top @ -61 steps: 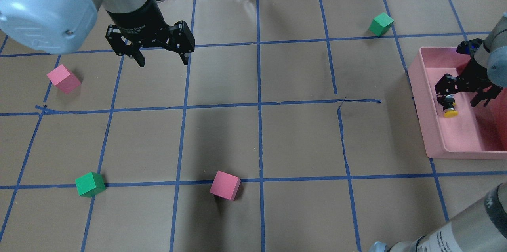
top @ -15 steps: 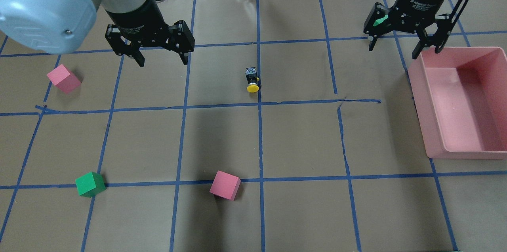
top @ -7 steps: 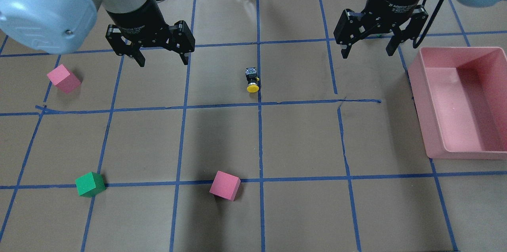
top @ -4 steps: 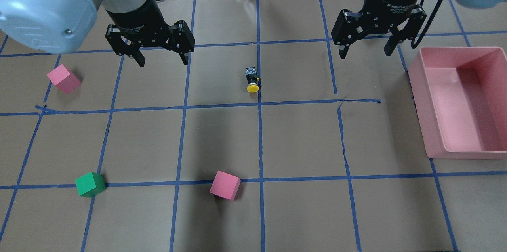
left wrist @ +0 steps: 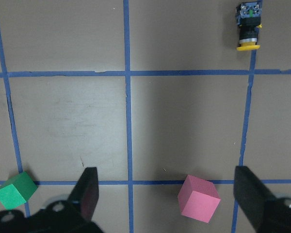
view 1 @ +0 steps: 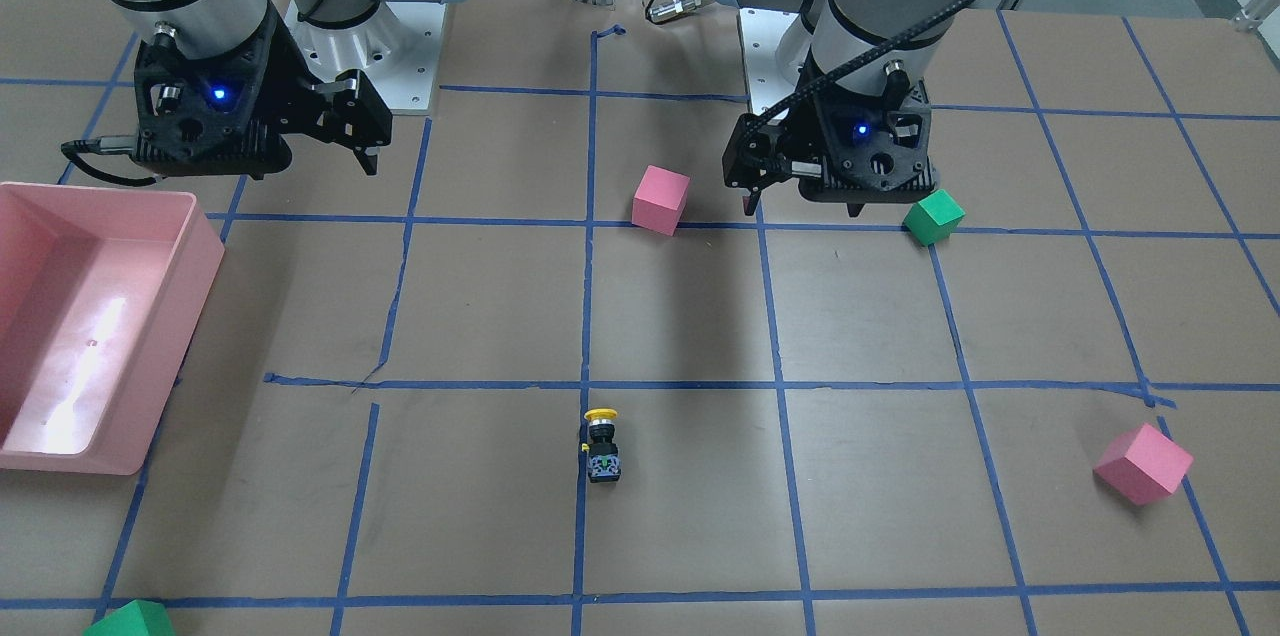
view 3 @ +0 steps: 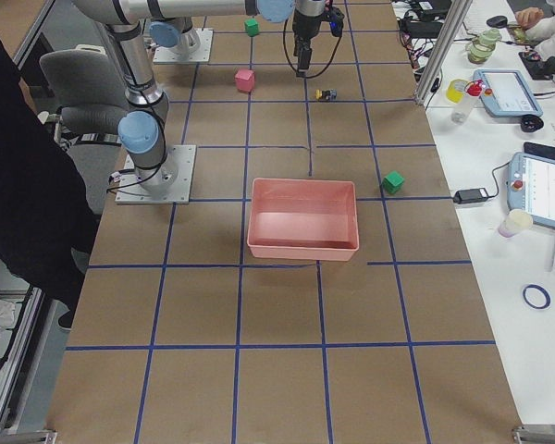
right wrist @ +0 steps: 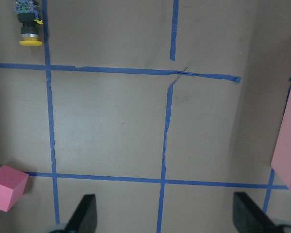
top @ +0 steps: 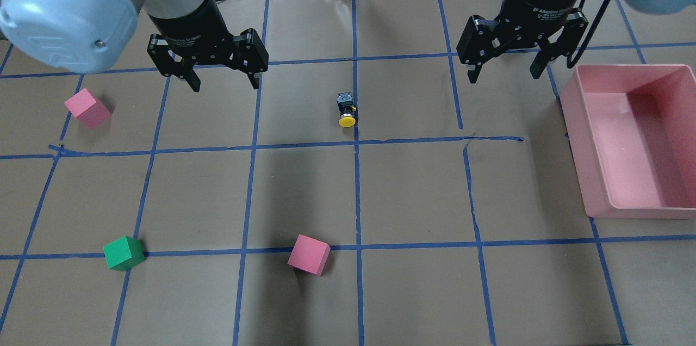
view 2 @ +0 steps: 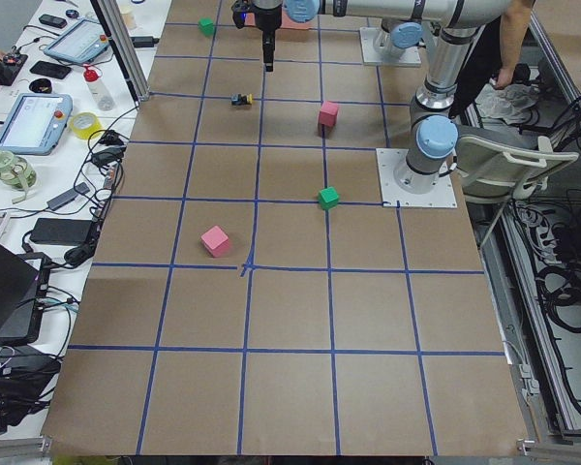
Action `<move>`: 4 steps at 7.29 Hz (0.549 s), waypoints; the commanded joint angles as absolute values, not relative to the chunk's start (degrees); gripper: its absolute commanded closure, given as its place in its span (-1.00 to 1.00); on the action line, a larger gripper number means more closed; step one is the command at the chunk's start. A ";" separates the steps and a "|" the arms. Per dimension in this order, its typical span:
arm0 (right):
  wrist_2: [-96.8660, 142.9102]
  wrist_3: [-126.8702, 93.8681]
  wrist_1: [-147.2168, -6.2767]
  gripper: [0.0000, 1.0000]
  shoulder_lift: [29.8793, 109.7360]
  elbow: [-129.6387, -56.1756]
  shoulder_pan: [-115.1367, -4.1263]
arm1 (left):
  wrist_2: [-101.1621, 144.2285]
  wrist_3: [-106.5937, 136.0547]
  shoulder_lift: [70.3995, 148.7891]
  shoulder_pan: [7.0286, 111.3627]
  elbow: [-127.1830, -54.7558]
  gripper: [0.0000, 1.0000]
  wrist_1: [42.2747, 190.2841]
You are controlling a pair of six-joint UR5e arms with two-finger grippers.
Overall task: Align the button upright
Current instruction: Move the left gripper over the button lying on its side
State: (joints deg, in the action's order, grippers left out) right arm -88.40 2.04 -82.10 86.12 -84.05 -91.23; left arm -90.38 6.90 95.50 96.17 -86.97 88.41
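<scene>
The button (top: 346, 110) lies on its side on the brown table near the centre line, its yellow cap towards the robot and its black base away. It also shows in the front view (view 1: 601, 444), the left wrist view (left wrist: 249, 26) and the right wrist view (right wrist: 28, 24). My left gripper (top: 224, 85) is open and empty, hovering left of the button. My right gripper (top: 504, 76) is open and empty, hovering right of the button, beside the pink tray (top: 576, 134).
A pink cube (top: 87, 108) sits at the left, a green cube (top: 124, 253) at the near left and a pink cube (top: 309, 254) at the near middle. Another green cube (view 1: 130, 619) lies at the far right. Blue tape lines grid the table.
About 8 s ago the right gripper was open at the button in the pink tray; the button now lies on the table. In the last second both grippers have barely moved.
</scene>
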 commanded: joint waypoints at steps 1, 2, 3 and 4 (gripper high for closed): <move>-88.42 2.11 -82.09 -1.00 86.13 -84.11 -91.23 | -90.35 7.21 97.37 96.33 -89.10 -1.00 81.70; -88.42 2.11 -82.09 -1.00 86.13 -84.11 -91.23 | -90.26 7.38 98.51 96.50 -91.04 -1.00 76.00; -88.50 2.11 -82.09 -1.00 86.31 -84.11 -91.23 | -90.18 7.99 100.09 97.20 -92.88 -1.00 70.80; -88.51 2.11 -82.09 -1.00 86.31 -84.11 -91.23 | -90.18 12.44 102.37 100.51 -94.21 -1.00 65.36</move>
State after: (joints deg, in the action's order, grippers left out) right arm -88.48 2.11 -82.09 86.25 -84.11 -91.23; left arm -90.22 8.83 99.93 97.73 -92.28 72.13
